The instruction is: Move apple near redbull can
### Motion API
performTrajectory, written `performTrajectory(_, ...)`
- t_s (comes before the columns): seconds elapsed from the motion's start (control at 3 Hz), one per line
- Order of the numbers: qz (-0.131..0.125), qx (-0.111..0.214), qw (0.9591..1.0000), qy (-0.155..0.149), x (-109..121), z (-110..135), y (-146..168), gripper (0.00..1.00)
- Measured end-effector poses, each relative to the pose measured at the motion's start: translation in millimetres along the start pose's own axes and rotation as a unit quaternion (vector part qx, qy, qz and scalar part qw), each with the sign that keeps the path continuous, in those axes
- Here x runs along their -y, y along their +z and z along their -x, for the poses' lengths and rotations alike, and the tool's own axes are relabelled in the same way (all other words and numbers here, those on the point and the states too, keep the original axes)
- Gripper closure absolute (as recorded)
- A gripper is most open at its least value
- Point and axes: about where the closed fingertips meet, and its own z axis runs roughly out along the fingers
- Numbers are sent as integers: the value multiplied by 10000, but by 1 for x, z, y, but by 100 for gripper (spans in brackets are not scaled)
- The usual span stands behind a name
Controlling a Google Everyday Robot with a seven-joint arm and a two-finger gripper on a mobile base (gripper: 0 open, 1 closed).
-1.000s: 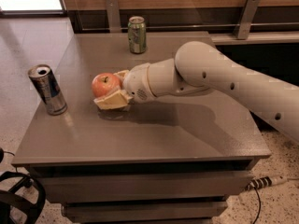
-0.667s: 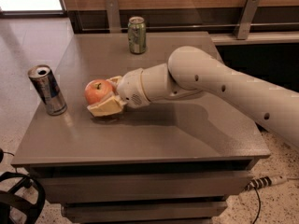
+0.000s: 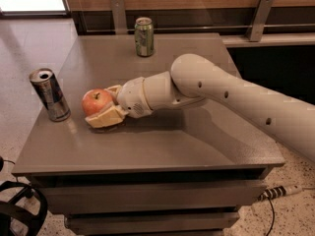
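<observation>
The apple (image 3: 95, 101) is being clasped by the closed gripper (image 3: 101, 107), low over the table (image 3: 197, 146), for setting beside the redbull can (image 3: 49, 95).

The gripper (image 3: 105, 104) around the apple (image 3: 95, 101) hides its right side.

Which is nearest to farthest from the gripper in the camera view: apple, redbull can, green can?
1. The apple: held between the fingers of the gripper, low over the left-centre of the table.
2. The redbull can: upright just left of the apple, by the table's left edge, not touching it.
3. The green can: upright at the table's far edge.
</observation>
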Motion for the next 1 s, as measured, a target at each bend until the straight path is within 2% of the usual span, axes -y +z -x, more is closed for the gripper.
performTrajectory(0.33,138,116,9998,-62,-1,-2,10,90)
performTrajectory(1.0,170,109,9998,-71,-4,-1,13,44)
